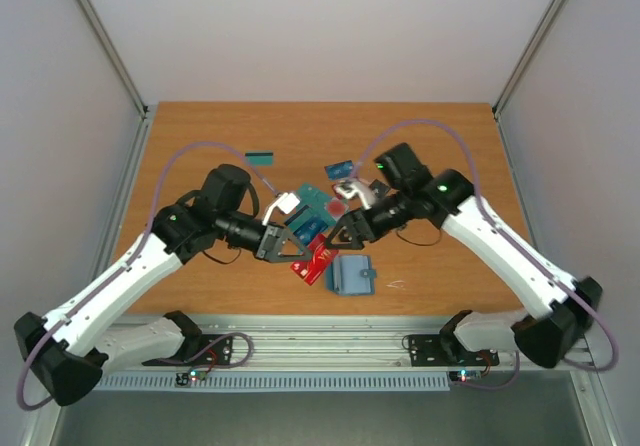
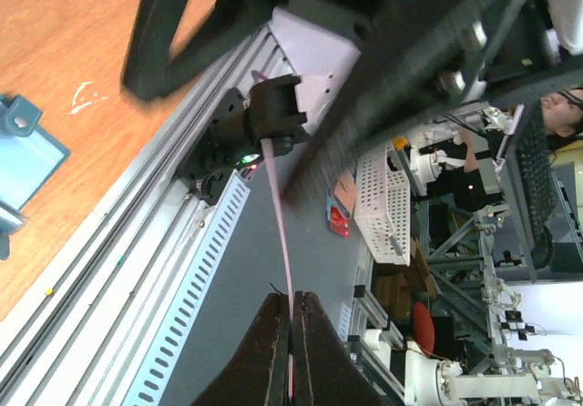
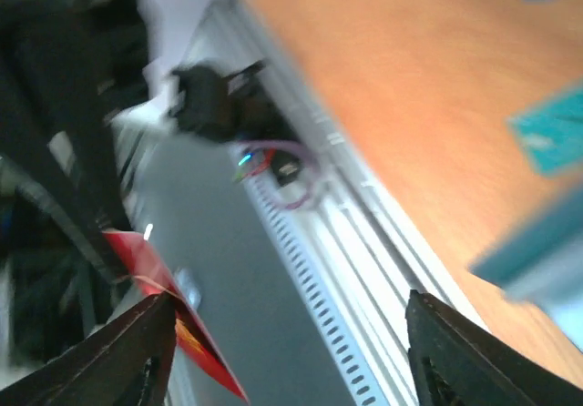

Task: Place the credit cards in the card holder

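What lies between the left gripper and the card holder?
A red card, pinched in the left gripper, spans the stretch toward the card holder; the top view shows it.

Lab: cluttered metal equipment racks (image 2: 483, 260)

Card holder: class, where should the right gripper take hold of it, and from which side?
Probably the card holder by its right edge, from above: it lies flat, bare table on its right, while the red card in the shut left gripper crowds its left.
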